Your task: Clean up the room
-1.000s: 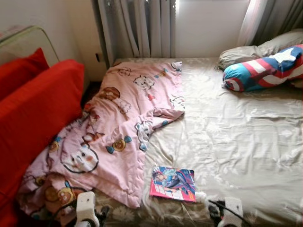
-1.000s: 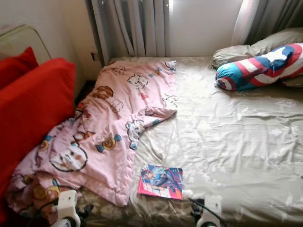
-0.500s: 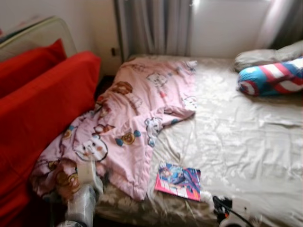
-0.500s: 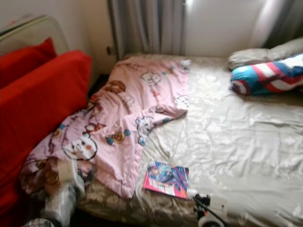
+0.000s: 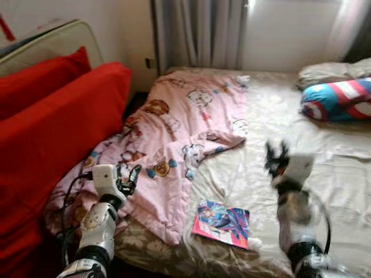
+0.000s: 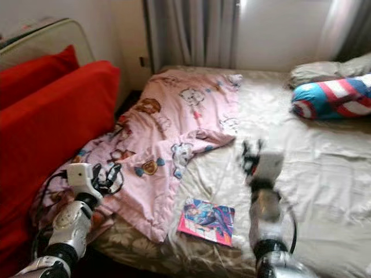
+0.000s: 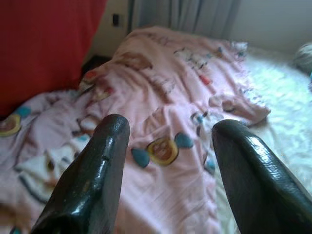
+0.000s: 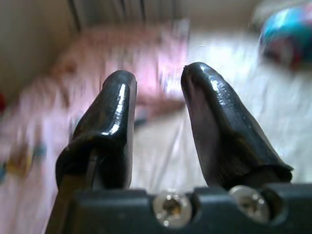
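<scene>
Pink cartoon blanket [image 6: 168, 133] is rumpled across the bed [image 6: 324, 174], with a comic book [image 6: 207, 215] lying just past its edge. Left gripper [image 6: 110, 172] over the blanket, right gripper [image 6: 250, 155] raised above the sheet.

Bed sheet [image 5: 313, 174]: wide bare stretch on robot's right, from quilt edge to pillows, open for a pass. Pink quilt [image 5: 174, 145] covers the bed's left half, bunched w/ folds, spilling off the near left corner. Book [image 5: 221, 222] lies flat on the sheet just beside the quilt's near edge, between the two arms; low, no real block. Red cushions [image 5: 52, 133] stand along the left, touching the quilt; they wall off that side. Striped bolster [image 5: 336, 98] and grey pillow [image 5: 330, 69] fill the far right corner. Curtain [image 5: 200, 35] and wall close the far end. Left gripper [image 5: 126, 176] fingers apart, over the quilt's left part; right gripper [image 5: 277, 157] fingers apart, above bare sheet, nothing near it.
</scene>
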Robot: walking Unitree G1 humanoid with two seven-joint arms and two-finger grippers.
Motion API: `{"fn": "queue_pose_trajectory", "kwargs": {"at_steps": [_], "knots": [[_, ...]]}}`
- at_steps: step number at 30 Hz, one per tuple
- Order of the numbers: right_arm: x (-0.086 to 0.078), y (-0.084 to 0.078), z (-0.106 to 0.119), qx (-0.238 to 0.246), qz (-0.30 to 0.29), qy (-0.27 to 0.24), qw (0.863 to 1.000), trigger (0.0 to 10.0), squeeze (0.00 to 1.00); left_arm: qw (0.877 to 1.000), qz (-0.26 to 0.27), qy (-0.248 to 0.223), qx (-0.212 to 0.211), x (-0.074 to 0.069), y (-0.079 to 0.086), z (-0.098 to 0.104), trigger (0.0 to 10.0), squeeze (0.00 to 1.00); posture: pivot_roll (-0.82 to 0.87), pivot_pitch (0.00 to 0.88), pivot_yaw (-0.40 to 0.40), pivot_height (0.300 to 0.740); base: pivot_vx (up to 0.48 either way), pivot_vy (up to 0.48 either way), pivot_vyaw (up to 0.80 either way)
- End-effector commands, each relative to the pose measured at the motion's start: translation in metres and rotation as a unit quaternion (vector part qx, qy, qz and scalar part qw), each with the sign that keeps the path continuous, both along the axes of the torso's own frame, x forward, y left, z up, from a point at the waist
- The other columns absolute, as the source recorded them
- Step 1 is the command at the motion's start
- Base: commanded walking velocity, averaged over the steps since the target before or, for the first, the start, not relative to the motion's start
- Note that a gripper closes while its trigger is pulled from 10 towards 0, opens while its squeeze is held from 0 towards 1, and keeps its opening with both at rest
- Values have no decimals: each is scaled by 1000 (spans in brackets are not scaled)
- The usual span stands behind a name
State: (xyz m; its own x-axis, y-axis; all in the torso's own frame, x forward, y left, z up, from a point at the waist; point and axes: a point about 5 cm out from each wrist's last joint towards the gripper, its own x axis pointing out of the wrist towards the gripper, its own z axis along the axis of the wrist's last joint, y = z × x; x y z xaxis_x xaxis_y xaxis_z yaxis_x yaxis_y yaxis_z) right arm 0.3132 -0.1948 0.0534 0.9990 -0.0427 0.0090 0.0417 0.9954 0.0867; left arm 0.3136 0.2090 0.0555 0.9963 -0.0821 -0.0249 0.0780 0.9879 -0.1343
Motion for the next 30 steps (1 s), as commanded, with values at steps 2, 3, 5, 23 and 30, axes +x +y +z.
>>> {"fn": "queue_pose_trajectory", "kwargs": {"at_steps": [2, 3, 5, 23, 30], "knots": [[11, 0, 15, -13, 4, -19, 1000, 10000, 0, 1000, -1, -3, -1, 0, 0, 0, 10000, 0, 8, 0, 18, 740, 0, 0, 0], [12, 1, 15, -8, 4, -19, 1000, 10000, 0, 1000, 1, -4, -3, 0, 1, 1, 10000, 0, 8, 0, 16, 740, 0, 0, 0], [13, -1, 15, -3, -9, -15, 1000, 10000, 0, 1000, 3, -8, -3, 2, 1, 4, 10000, 0, 18, 0, 16, 740, 0, 0, 0], [9, -4, 6, -20, -39, 23, 999, 10000, 0, 1000, 1, -28, -7, 13, 2, 18, 10000, 0, 27, 0, 22, 681, 0, 0, 0], [12, -2, 9, -19, -33, 18, 999, 10000, 0, 1000, -1, -27, -8, 13, 0, 18, 10000, 0, 26, 0, 17, 681, 0, 0, 0]]}}
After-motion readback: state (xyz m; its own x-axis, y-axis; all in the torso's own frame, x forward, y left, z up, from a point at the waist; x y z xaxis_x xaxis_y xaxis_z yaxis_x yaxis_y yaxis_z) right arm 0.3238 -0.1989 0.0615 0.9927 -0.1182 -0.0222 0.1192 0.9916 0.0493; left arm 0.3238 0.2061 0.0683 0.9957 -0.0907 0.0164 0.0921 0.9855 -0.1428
